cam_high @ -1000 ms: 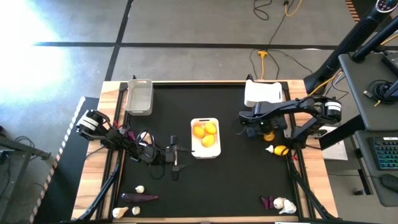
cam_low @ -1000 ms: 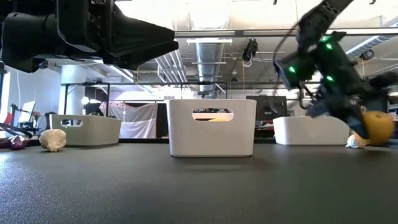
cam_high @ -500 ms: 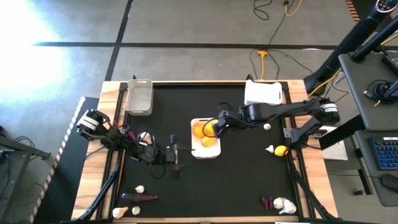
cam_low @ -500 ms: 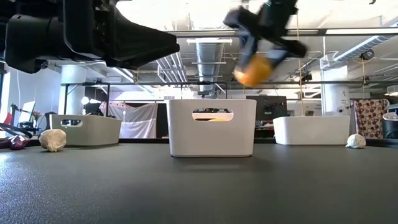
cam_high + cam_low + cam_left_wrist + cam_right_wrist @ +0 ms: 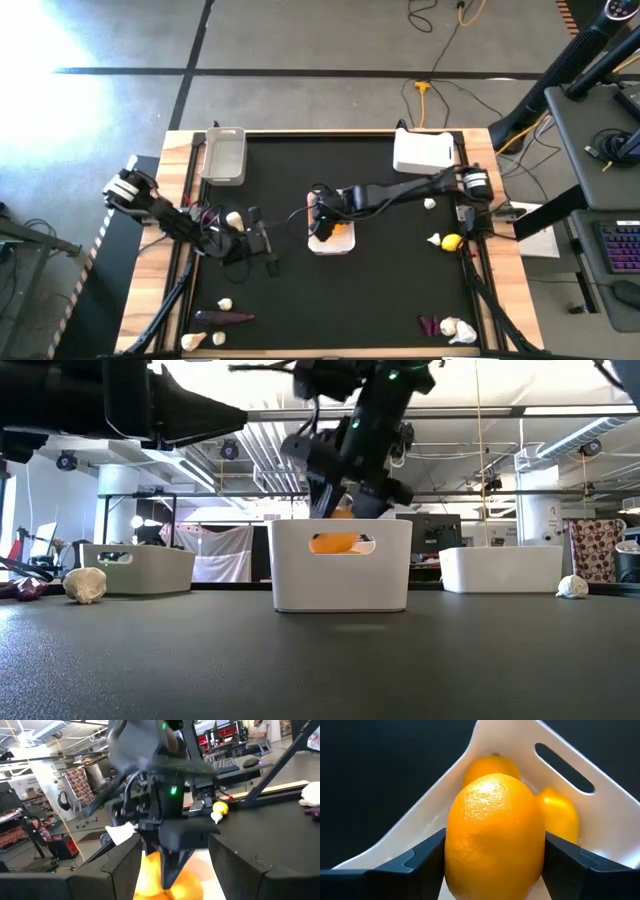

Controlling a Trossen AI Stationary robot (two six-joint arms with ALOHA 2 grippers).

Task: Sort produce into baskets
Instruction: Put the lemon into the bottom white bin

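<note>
My right gripper [image 5: 495, 870] reaches over the centre white basket [image 5: 331, 246], shut on an orange fruit [image 5: 494, 835]. It hangs at the basket's rim [image 5: 340, 525]. Three more orange-yellow fruits [image 5: 560, 817] lie inside the basket. My left gripper [image 5: 264, 241] stands open and level just left of that basket, nothing between its fingers. A white garlic bulb [image 5: 235, 218] lies on the mat beside the left arm. A yellow fruit [image 5: 452, 241] and a garlic bulb [image 5: 434, 239] lie at the right edge. My right gripper pinches the orange fruit's two opposite sides [image 5: 451, 851] between its two fingers. The fingers slant down from the table's right side. The fruit sits clear of the table, over the open top of the centre basket and above the fruits lying in it.
A grey basket [image 5: 223, 155] stands at the far left and a white basket [image 5: 422, 150] at the far right. A purple vegetable [image 5: 225, 317] and garlic bulbs [image 5: 218, 339] lie near left. Purple pieces [image 5: 430, 325] and a bulb [image 5: 455, 327] lie near right.
My right gripper has lifted the orange fruit from the table's right side, swept toward the left edge, tipped downward and come down over the centre basket. My left gripper has drawn back a little toward the left edge, uncovering a garlic bulb.
</note>
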